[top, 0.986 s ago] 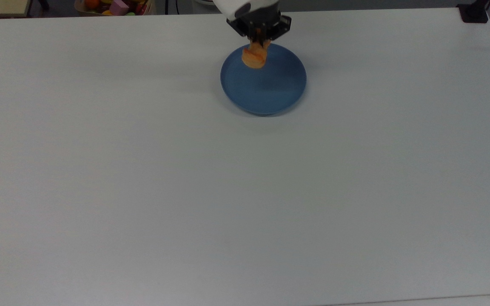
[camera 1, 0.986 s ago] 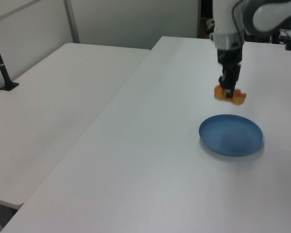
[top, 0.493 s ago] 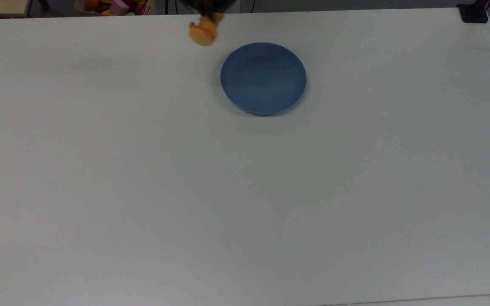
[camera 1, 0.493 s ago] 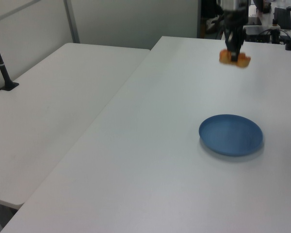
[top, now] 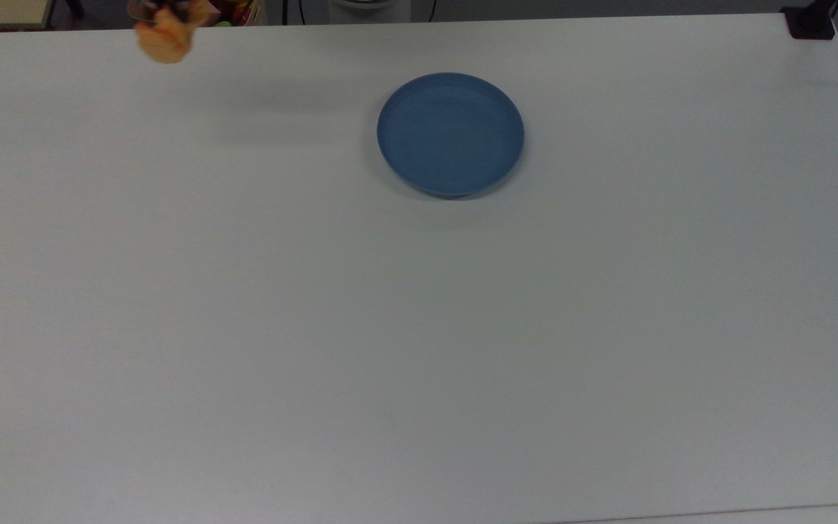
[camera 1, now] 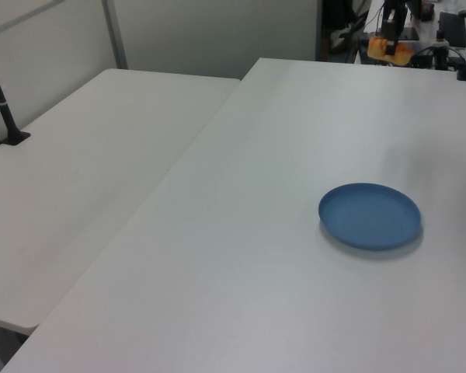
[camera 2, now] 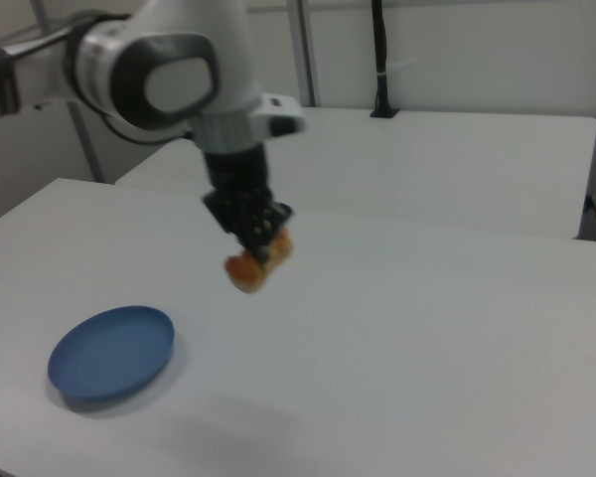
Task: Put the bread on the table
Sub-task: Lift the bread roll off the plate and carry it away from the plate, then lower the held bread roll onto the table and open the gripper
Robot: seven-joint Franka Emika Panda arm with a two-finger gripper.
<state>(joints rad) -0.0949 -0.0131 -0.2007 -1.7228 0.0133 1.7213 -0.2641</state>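
Observation:
The bread, a small orange-brown roll, hangs in the air above the white table, and my gripper is shut on it from above. In the top view the bread is near the table's far edge at the upper left, well left of the blue plate. The left view has the bread at the far end of the table, with my gripper over it.
The blue plate lies bare at the right view's lower left, also seen as the blue plate in the left view. A second white table stands alongside. A box of coloured toys sits past the far edge.
My gripper has carried the bread off the plate, lifting it and moving it far toward the top view's left along the back edge. The plate has not moved.

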